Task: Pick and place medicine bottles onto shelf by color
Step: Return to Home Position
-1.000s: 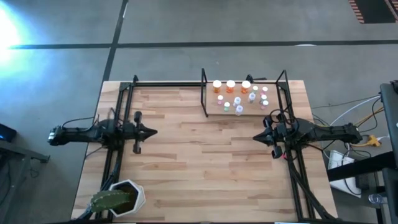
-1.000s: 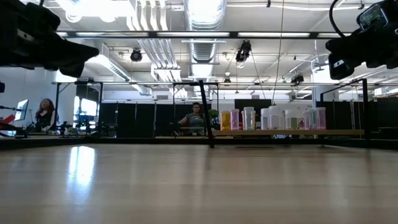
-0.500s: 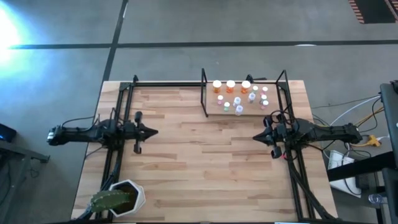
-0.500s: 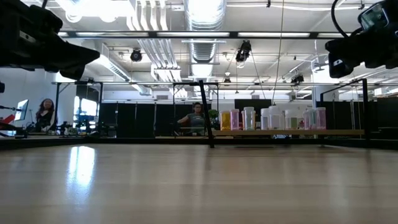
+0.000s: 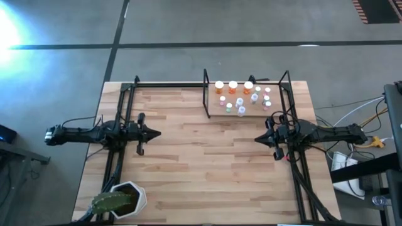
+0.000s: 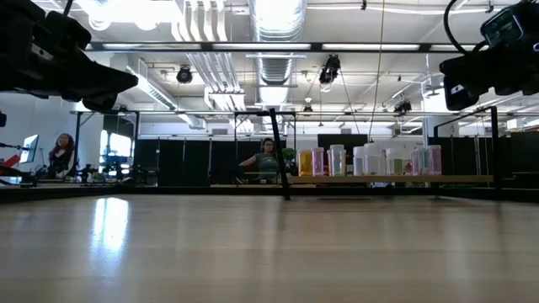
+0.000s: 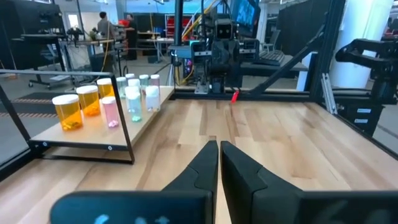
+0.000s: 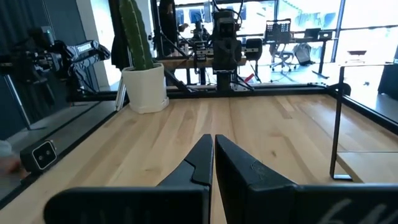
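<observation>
While the left pincer point(image 5: 155, 132) and the right pincer point(image 5: 257, 138) hung pressed together and empty over the tabletop point(image 5: 201, 169), the medicine bottles point(image 5: 244, 97) stood grouped on the shelf point(image 7: 93, 130) at its far edge, seemingly light, stiff and smooth, best held around the body below the cap.

The butcher-block tabletop point(image 5: 207, 163) carries the shelf point(image 5: 215, 108) at about one o'clock, near the far edge, its light-wood panel framed by black rods. The medicine bottles point(image 5: 241, 110) stand upright on the panel, spread across both its left and right halves, three orange ones point(image 5: 233, 86) in a row along its twelve o'clock edge. A white pot point(image 5: 139, 196) with a cactus point(image 5: 112, 202) sits at seven o'clock
</observation>
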